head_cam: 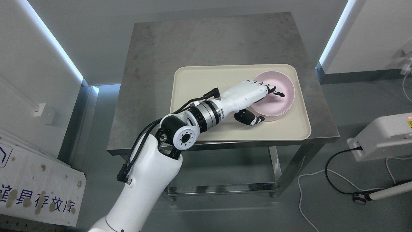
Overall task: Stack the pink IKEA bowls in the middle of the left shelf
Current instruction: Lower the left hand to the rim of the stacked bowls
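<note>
My fingers (273, 90) reach over the near-left rim and into the pink bowl (283, 96), tips dark, lying inside w/ the longest pointing toward the bowl's middle. My thumb (249, 118) sits outside, below the rim against the bowl's outer wall, so the rim is btwn thumb and fingers, left hand (254, 96) partly open around it. Can't tell if the bowl is lifted or resting; it looks tilted a bit toward me. The bowl is in the far-right part of the cream tray (199, 96), near its right edge. The tray lies on the near half of a steel table (154, 80), w/ a lower rail under it. My left arm (148, 174) comes in from bottom left, cables along the wrist. A white device (383, 135) w/ cords sits on the floor at right.
</note>
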